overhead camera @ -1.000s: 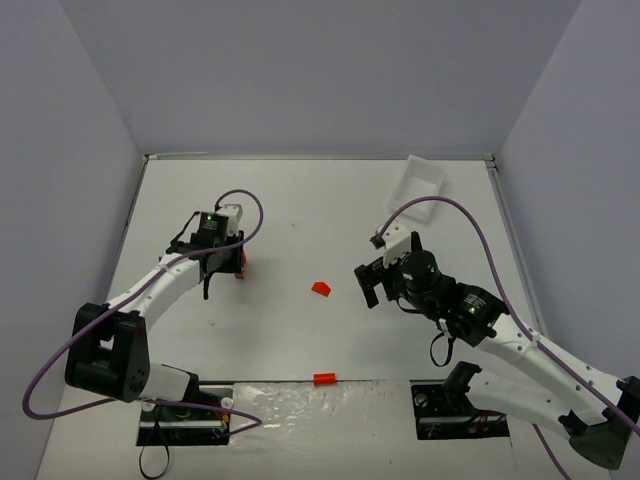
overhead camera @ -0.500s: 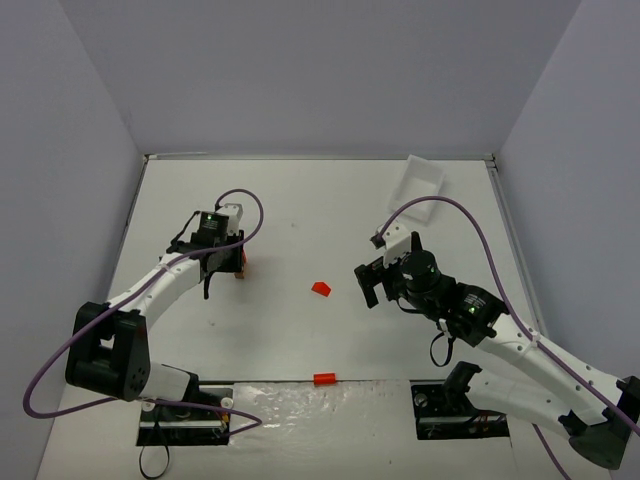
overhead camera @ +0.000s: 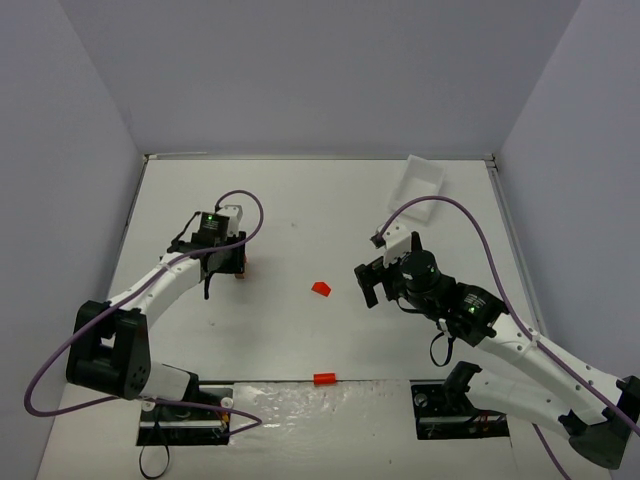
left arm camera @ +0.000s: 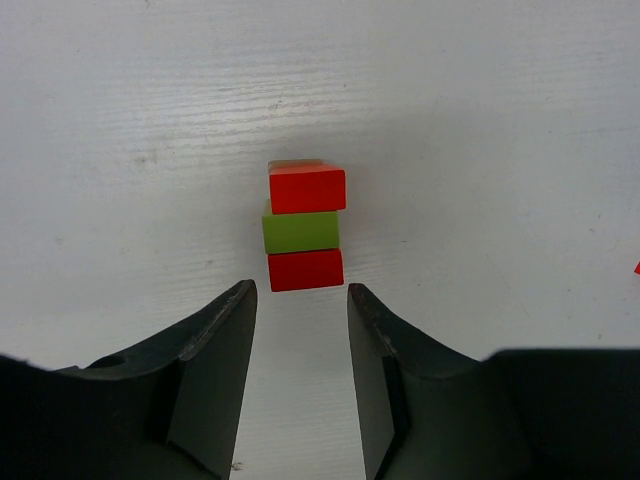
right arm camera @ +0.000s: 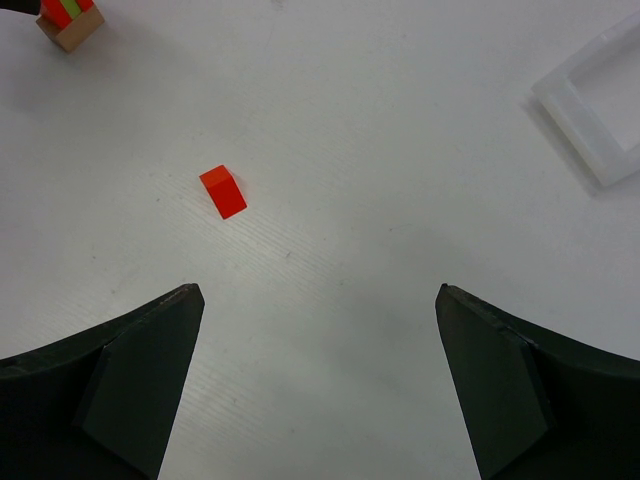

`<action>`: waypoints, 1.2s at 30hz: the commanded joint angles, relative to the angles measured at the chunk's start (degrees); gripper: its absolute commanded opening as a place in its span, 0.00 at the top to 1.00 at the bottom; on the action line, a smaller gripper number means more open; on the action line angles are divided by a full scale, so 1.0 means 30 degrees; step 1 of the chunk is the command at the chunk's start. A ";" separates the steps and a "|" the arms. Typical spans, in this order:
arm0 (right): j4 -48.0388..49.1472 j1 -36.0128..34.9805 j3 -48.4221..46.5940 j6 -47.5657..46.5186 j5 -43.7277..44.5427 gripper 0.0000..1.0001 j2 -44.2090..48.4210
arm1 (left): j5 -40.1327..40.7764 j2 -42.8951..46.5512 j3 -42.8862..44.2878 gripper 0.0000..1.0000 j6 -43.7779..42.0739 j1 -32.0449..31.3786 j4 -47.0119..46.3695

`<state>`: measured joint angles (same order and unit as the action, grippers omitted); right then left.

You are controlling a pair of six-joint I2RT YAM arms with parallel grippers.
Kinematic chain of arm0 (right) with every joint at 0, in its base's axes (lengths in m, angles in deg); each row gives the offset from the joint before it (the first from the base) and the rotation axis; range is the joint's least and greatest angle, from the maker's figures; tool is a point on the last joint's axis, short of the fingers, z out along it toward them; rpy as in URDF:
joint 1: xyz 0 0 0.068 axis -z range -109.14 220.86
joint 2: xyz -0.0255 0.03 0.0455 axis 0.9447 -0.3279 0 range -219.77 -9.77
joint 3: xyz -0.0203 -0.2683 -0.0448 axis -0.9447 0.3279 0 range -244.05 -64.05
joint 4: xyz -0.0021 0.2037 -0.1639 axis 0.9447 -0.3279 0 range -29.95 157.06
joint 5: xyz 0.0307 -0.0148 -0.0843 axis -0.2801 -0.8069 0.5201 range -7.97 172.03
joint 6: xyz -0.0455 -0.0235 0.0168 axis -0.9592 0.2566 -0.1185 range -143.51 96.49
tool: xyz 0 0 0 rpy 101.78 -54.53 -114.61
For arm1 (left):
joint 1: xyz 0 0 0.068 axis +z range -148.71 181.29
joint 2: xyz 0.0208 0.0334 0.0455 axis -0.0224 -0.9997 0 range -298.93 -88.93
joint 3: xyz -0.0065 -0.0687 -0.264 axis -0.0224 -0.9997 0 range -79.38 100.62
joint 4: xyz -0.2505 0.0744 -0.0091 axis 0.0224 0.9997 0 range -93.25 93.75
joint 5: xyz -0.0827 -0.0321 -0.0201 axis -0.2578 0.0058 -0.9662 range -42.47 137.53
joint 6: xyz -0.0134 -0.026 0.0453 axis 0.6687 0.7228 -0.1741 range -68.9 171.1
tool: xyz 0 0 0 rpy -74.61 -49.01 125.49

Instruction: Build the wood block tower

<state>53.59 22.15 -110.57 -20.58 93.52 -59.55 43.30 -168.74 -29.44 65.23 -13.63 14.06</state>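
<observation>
The wood block tower [left arm camera: 305, 222] stands on the white table, with red, lime green and red blocks over a tan base. It also shows in the top view [overhead camera: 240, 267] and at the top left of the right wrist view [right arm camera: 68, 20]. My left gripper [left arm camera: 300, 292] is open and empty; its fingertips stand just short of the tower, without touching it. In the top view the left gripper [overhead camera: 226, 262] is right beside the tower. A loose red block [overhead camera: 321, 288] lies mid-table and shows in the right wrist view [right arm camera: 222, 191]. My right gripper [right arm camera: 320, 295] is wide open and empty above the table, to the right of that block.
A white rectangular tray [overhead camera: 420, 180] sits at the back right and shows in the right wrist view [right arm camera: 598, 110]. Another small red block [overhead camera: 323, 379] lies at the table's near edge between the arm bases.
</observation>
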 commanded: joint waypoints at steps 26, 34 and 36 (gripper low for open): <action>0.1296 0.0123 -0.0811 0.0049 -0.0403 0.00 -0.0165 | 0.1175 0.0356 0.5942 0.38 0.4164 0.0138 0.4367; 0.1295 0.0123 -0.0694 0.0020 -0.0276 0.00 -0.0135 | 0.1606 -0.2010 0.6813 0.32 0.4437 0.0070 0.4436; 0.1295 0.0123 -0.0665 -0.0009 -0.0256 0.00 -0.0164 | 0.1761 -0.2370 0.6852 0.32 0.4457 0.0080 0.4455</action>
<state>53.97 22.15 -110.57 -20.53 92.22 -59.61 46.63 -175.45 -12.09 77.42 -13.63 27.82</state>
